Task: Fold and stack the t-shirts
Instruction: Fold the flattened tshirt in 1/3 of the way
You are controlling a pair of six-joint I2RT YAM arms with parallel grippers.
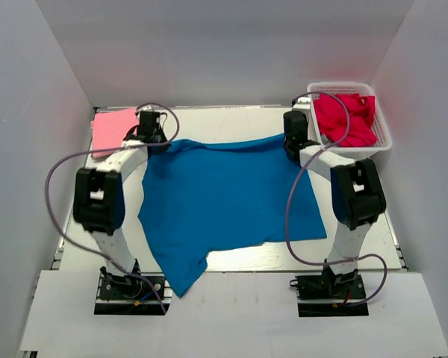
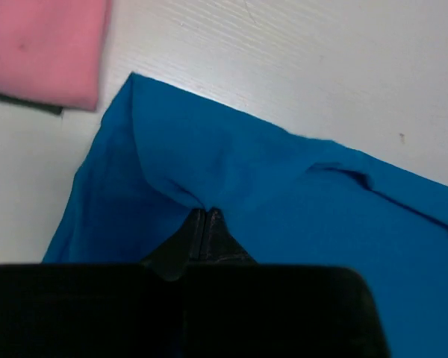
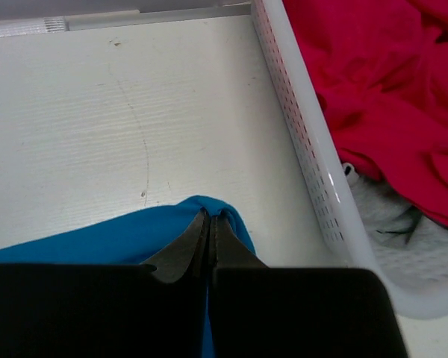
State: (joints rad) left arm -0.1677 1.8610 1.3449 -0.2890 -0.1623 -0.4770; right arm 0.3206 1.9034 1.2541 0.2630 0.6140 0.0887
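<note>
The left gripper (image 2: 207,214) at ten o'clock and the right gripper (image 3: 210,218) at one o'clock each pinch the far edge of the blue shirt (image 1: 224,194).

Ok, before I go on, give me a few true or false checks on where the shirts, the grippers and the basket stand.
1. The left gripper and the right gripper are each shut on the far edge of the blue t-shirt. True.
2. The pink t-shirt is in the basket. False: it lies flat on the table at the far left, near the left gripper.
3. The basket holds a red garment. True.
4. The blue t-shirt is folded into a neat square. False: it lies spread open across the table.
</note>
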